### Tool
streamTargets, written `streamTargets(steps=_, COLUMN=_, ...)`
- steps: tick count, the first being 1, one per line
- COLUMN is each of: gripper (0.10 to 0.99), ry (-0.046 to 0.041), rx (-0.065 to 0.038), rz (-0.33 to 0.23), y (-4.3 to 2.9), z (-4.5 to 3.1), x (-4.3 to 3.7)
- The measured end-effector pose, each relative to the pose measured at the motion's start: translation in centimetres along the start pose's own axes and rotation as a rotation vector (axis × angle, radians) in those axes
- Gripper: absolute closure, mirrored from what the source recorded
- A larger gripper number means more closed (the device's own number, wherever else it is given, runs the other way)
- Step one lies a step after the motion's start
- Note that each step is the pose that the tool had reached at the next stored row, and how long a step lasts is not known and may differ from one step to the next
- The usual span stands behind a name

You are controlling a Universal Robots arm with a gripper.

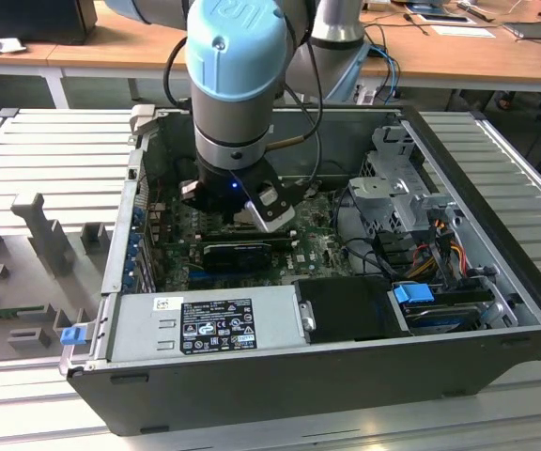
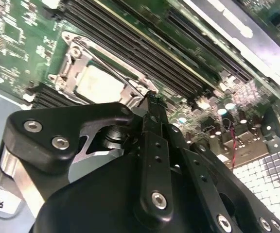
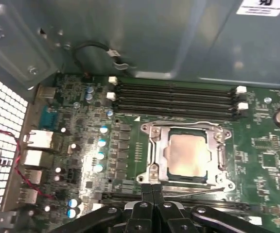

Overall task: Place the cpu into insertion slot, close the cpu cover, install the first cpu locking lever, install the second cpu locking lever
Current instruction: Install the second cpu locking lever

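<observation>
Right, gripper (image 3: 152,188) fingers pressed together, holding nothing, tips just beside the socket (image 3: 188,154) edge. Chip (image 3: 188,154) sits seated in it, cover (image 3: 155,150) down around it. Thin lever (image 3: 193,190) alongside looks springy; hook it near its end.

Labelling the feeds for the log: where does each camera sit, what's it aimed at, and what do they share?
Exterior view: off the arm, above the open computer case, looking down into it; the arm's wrist and gripper show.
First wrist view: on the arm, facing the green board; the cpu sits in its socket under the cover, closed fingers at the socket's edge.
Second wrist view: on the arm, past the gripper body to the cpu.
Both wrist views share cpu, cover, memory slots.
</observation>
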State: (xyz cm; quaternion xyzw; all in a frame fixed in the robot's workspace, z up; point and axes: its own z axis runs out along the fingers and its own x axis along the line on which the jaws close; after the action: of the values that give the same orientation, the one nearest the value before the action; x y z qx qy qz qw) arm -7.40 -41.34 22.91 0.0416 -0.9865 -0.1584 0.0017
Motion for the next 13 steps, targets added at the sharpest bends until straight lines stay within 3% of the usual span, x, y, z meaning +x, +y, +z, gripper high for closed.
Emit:
streamTargets(steps=4, gripper=0.980, ry=0.0005, rx=0.000, rz=-0.001, y=-0.16, z=0.62, x=0.10)
streamTargets(steps=8, gripper=0.980, ry=0.0027, rx=-0.001, rz=0.001, y=-0.27, z=0.90, x=-0.76)
streamTargets(steps=13, gripper=0.980, ry=0.0020, rx=-0.012, rz=0.003, y=-0.44, z=1.55, x=-0.20)
